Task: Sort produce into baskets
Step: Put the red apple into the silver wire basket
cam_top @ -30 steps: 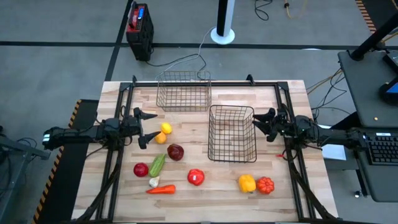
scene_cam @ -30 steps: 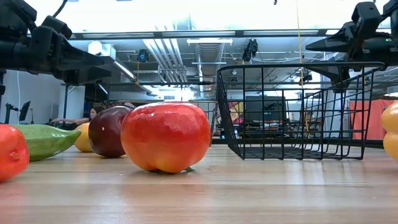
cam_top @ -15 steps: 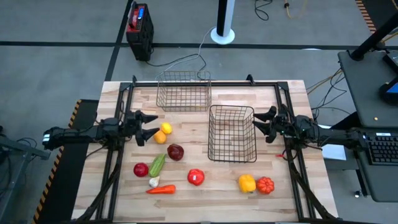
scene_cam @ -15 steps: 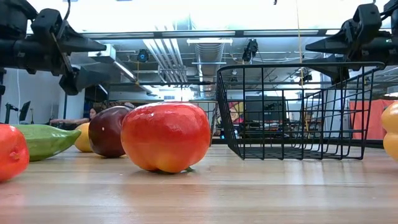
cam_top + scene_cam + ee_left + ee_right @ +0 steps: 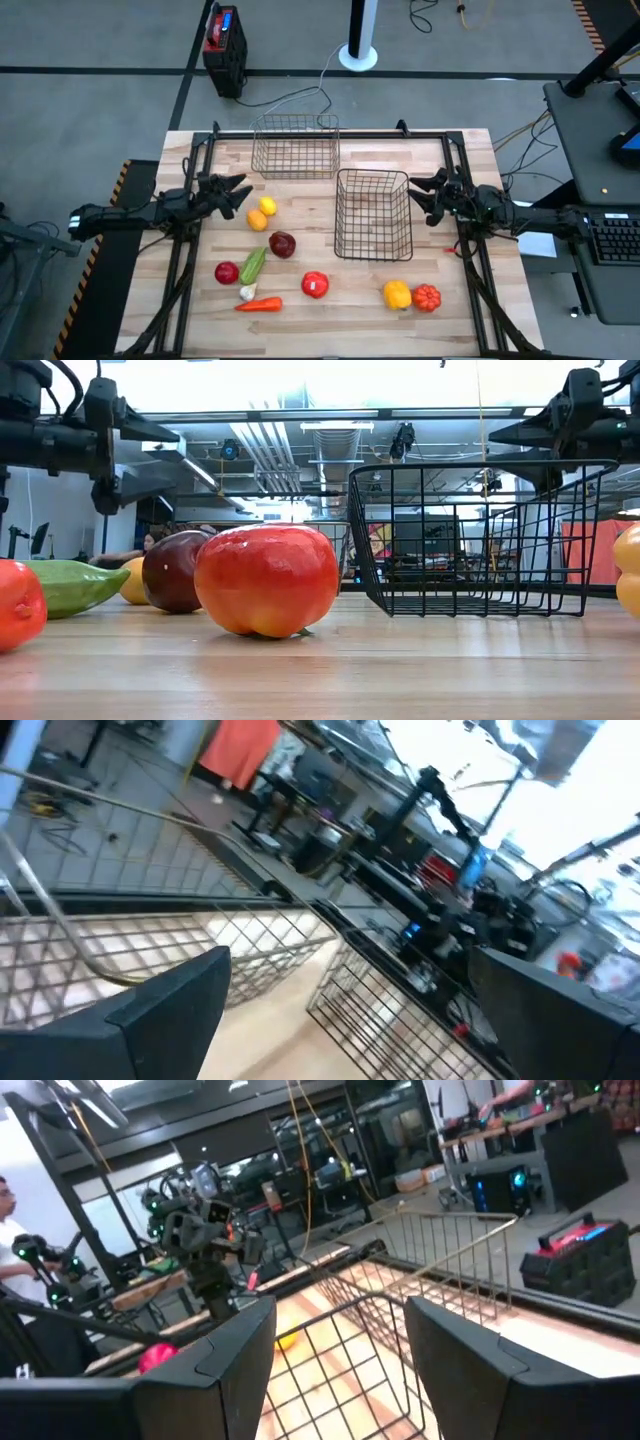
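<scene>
Bench [image 5: 440, 330]: wood slat top, both arms on it. Two wire baskets, both w/ nothing in them: far basket [image 5: 295, 147] near the back edge, near basket [image 5: 373, 214] approx centre, just beside the right arm.

Left claw [image 5: 238, 193] hangs above the bench, jaws spread wide, holding nothing, just beside the yellow round piece [image 5: 267, 206] and orange round piece [image 5: 258, 221]. Right claw [image 5: 424, 194] waits at the near basket's right wall, jaws roughly half apart, nothing in them.

Produce all on the bench, none sorted yet. Left-front cluster: cucumber [image 5: 252, 265], dark red fruit [image 5: 282, 244], red tomato [image 5: 315, 285], carrot [image 5: 259, 304], small red piece [image 5: 227, 272], garlic [image 5: 247, 292]. Right-front, touching each other: yellow pepper [image 5: 397, 294] and ribbed orange piece [image 5: 427, 298].

Handling, my guess: toy pieces, prob. light, hard, smooth-skinned, so round ones may roll or squirt out of a pinch. Take them across the widest part, jaws square to it. Cucumber and carrot: grip mid-length across the narrow width. Garlic is smallest and touches the cucumber tip, so approach from its free side. Baskets stiff but light; a bump could shove them.
</scene>
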